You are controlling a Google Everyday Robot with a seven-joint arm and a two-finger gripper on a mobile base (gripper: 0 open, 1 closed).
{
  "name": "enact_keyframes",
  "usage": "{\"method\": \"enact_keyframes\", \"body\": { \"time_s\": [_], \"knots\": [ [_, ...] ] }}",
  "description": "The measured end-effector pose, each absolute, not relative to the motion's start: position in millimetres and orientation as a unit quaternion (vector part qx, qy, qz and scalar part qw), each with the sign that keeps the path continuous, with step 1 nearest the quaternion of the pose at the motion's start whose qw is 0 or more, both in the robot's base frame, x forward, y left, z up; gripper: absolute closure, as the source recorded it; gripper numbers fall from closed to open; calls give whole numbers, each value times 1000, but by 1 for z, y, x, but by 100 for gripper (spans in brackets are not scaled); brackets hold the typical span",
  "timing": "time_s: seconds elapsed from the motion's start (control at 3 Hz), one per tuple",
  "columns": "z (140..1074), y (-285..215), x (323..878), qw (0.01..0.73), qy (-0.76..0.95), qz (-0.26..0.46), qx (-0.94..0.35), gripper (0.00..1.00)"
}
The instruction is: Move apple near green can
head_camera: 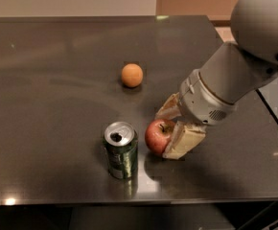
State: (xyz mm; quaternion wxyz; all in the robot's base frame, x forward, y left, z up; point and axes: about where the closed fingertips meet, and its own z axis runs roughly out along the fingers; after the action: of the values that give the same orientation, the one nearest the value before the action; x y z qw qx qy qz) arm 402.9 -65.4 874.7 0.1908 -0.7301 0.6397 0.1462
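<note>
- Gripper point(166, 134): at right of centre, low over the table, its two pale fingers point(184, 140) closed around the apple. One finger lies along the fruit's far side and the other along its near right side.
- Apple point(154, 137): red with a yellowish patch, stem end turned up, clamped between the fingers. It sits just right of the green can with a narrow gap between them. Whether it rests on the surface cannot be told.
- Arm point(225, 83): a grey wrist section and a large rounded housing, reaching in from the upper right.
- Green can point(121, 152): upright near the front edge, silver top with a dark opening.
- Orange fruit point(132, 75): plain and round, farther back, well apart from can and apple.
- Table point(52, 95): dark and glossy.
</note>
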Motion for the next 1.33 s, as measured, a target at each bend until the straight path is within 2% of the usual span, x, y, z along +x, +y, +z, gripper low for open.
{"method": "enact_keyframes", "body": {
  "time_s": [0.33,0.67,1.33],
  "knots": [
    [869,-61,394,189,633,139,-738,100],
    [864,-58,388,187,627,134,-744,83],
    [854,-57,383,181,624,136,-748,36]
  ]
}}
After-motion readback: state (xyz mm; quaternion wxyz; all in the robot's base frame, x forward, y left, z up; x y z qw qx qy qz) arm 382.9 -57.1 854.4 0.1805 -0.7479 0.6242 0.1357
